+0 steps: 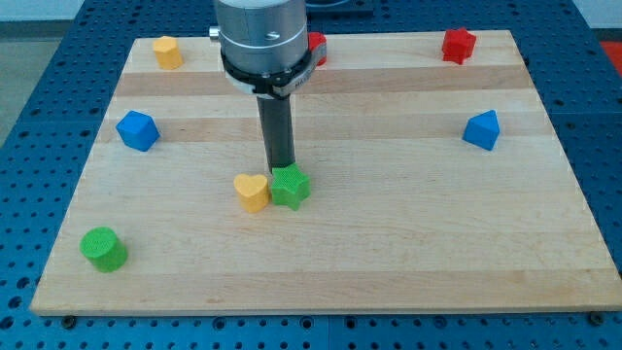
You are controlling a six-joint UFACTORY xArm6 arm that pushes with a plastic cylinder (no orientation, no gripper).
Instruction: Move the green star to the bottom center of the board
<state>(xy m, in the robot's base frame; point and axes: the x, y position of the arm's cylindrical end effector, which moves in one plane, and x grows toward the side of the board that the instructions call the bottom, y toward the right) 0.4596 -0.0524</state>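
The green star [291, 187] lies near the middle of the wooden board [408, 243], slightly toward the view's bottom. My tip [281, 168] stands right at the star's upper edge, touching or nearly touching it. A yellow heart-shaped block [252, 192] sits against the star's left side.
A green cylinder [103, 249] is at the bottom left. A blue block [137, 130] is at the left, another blue block [481, 129] at the right. A yellow block [167, 52] is at the top left, a red star [458, 45] at the top right, a red block [317, 47] partly hidden behind the arm.
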